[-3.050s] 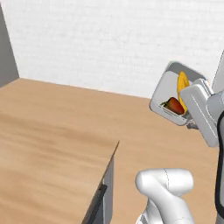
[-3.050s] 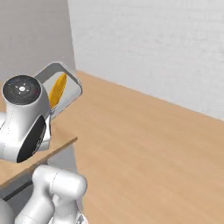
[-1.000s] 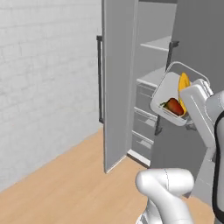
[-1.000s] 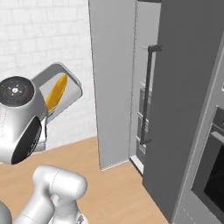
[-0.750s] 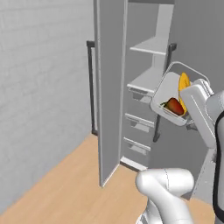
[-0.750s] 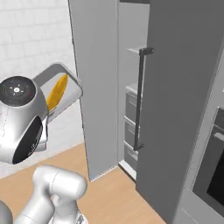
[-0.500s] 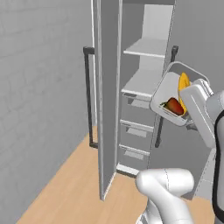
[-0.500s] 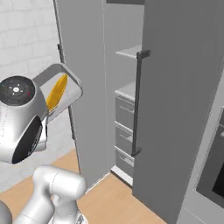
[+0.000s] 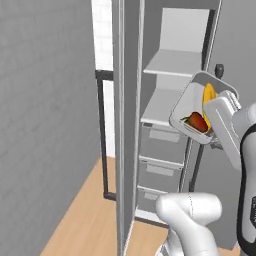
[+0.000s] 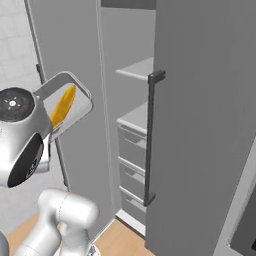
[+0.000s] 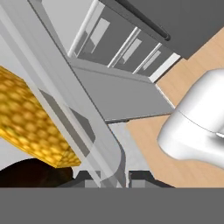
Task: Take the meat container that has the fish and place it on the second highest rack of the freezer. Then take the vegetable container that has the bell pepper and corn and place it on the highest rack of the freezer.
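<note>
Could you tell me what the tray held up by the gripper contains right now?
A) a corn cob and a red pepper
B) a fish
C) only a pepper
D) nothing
A: the tray held at the gripper shows a yellow corn cob and a red pepper inside it.

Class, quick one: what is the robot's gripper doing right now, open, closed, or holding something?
Gripper: closed on the rim of the clear plastic tray carrying the yellow corn cob and red-orange bell pepper, held up and tilted beside the open grey freezer.

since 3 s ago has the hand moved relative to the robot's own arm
No. The hand holds the vegetable container at the same spot beside the arm; only the base drove, bringing the freezer into view.
</note>
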